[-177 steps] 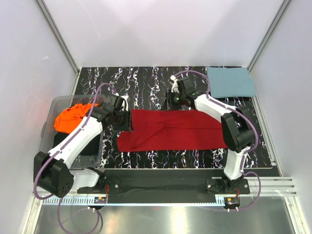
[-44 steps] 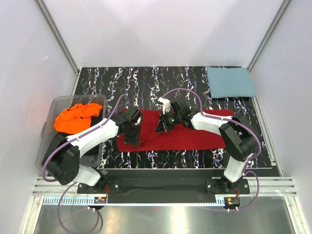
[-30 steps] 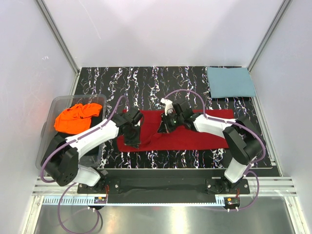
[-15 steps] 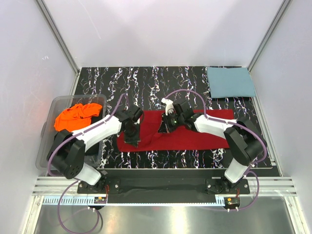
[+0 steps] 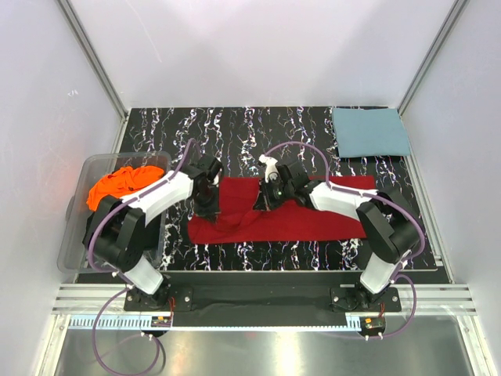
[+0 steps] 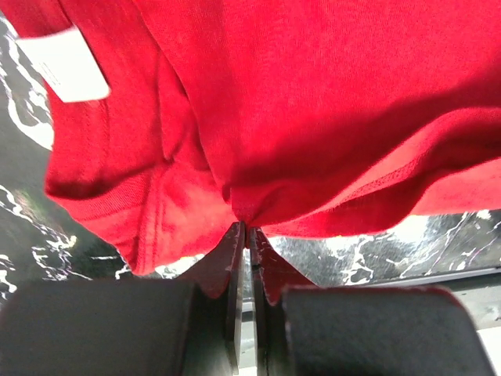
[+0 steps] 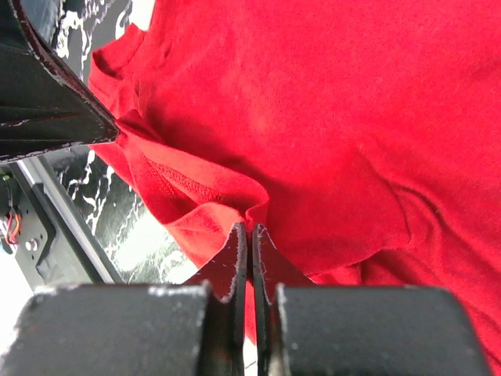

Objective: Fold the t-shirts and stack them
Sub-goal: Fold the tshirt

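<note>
Desk (image 5: 235, 129) carries your red shirt (image 5: 313, 223) spread across its middle, teal shirt (image 5: 370, 131) folded at the far right corner, orange shirt (image 5: 113, 188) crumpled in the bin (image 5: 76, 239). Your left gripper (image 5: 210, 209) and right gripper (image 5: 260, 204) each pinch the red shirt.

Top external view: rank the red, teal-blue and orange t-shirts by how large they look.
1. red t-shirt, spread out, clearly largest.
2-3. teal-blue t-shirt, folded flat, and orange t-shirt, bunched up: near alike. The teal-blue one looks slightly larger, but it is too close to rank firmly.
</note>
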